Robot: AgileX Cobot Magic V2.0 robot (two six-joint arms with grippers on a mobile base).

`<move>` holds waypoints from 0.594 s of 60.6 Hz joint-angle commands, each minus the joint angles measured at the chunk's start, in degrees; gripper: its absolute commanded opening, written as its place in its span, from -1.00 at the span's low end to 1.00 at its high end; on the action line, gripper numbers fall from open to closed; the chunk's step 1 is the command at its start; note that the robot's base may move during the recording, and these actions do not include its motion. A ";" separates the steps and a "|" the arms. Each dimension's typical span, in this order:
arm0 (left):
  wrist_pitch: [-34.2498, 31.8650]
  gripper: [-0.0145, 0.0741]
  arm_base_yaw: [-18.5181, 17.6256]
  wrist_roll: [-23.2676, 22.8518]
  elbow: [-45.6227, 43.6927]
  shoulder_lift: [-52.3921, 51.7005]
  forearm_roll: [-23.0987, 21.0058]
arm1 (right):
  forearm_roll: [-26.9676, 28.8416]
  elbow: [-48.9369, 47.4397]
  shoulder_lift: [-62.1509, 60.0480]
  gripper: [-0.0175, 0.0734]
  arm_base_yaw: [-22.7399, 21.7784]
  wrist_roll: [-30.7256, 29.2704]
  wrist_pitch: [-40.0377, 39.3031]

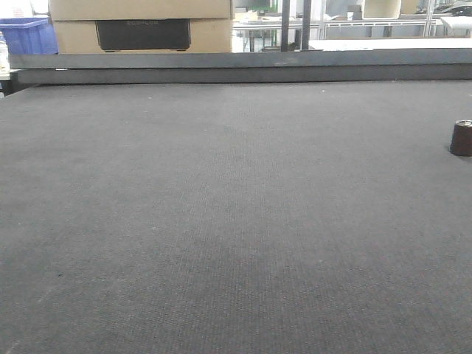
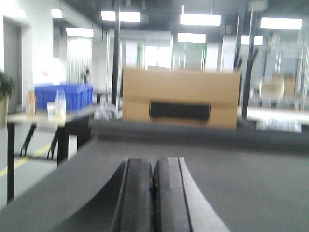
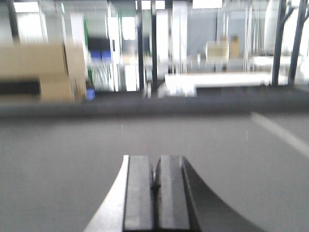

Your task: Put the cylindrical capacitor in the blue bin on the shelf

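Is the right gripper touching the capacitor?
Apart. The right wrist view shows the right gripper shut over bare mat; the capacitor stands alone in the front view.

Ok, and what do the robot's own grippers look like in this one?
Only the finger ends show. The left gripper has two flat black fingers with grey outer flanks that flare toward the base. The right gripper looks the same: black fingers, curved grey flanks. No cables, markings or arm links are visible.
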 commanded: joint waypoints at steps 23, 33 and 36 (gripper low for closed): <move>22.29 -0.66 0.00 -0.24 -25.95 9.26 -0.57 | -0.84 -33.20 19.24 -0.58 -0.13 -0.17 6.20; 26.03 0.09 0.00 -0.24 -31.32 16.62 -0.57 | -0.99 -37.09 31.39 0.34 -0.13 -0.17 5.93; 25.93 0.33 0.00 -0.24 -31.69 18.41 -0.57 | -0.99 -37.34 34.60 0.52 -0.13 -0.17 5.82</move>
